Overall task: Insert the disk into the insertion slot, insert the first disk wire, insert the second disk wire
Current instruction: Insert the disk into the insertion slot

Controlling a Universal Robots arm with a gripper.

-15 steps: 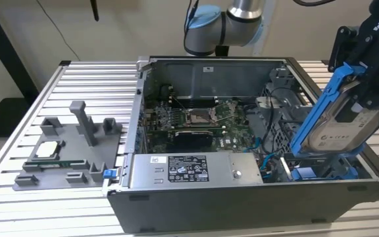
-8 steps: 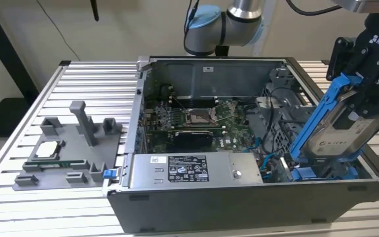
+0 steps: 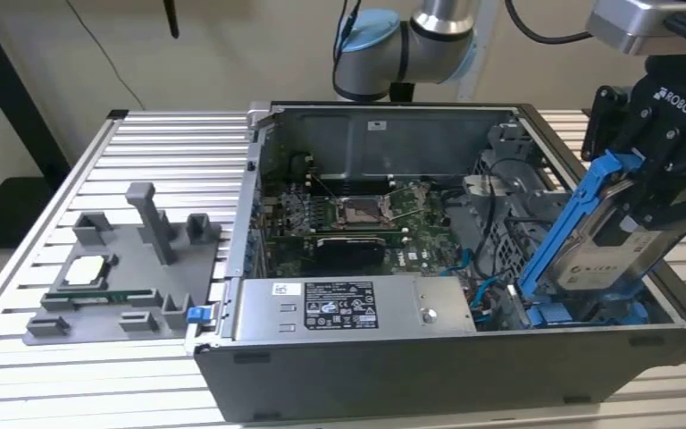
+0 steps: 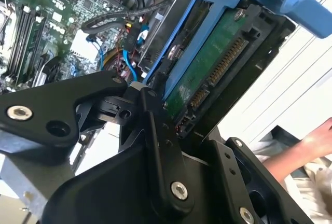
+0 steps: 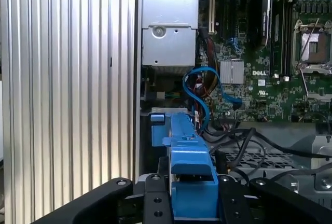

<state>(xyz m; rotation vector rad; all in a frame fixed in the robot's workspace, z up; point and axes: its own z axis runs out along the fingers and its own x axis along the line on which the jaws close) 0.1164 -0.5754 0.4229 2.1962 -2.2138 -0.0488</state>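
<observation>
Black claw (image 3: 659, 201) clamped on the silver-grey hard drive in a bright blue plastic carrier frame (image 3: 599, 255), tilted, lower end inside the open grey computer case (image 3: 439, 366). Disk insertion appears in hand; seating calls for aligning frame with slot.

We list one arm (image 3: 421, 45), upper middle of the exterior view: grey tube, pale blue joint caps, and a black cable (image 3: 528, 31) alongside. Gripper (image 3: 647, 201), right edge: matt black with white lettering. In the second wrist view, its angular linked fingers (image 4: 155, 146) are pinned with silver screws (image 4: 179, 190).
</observation>
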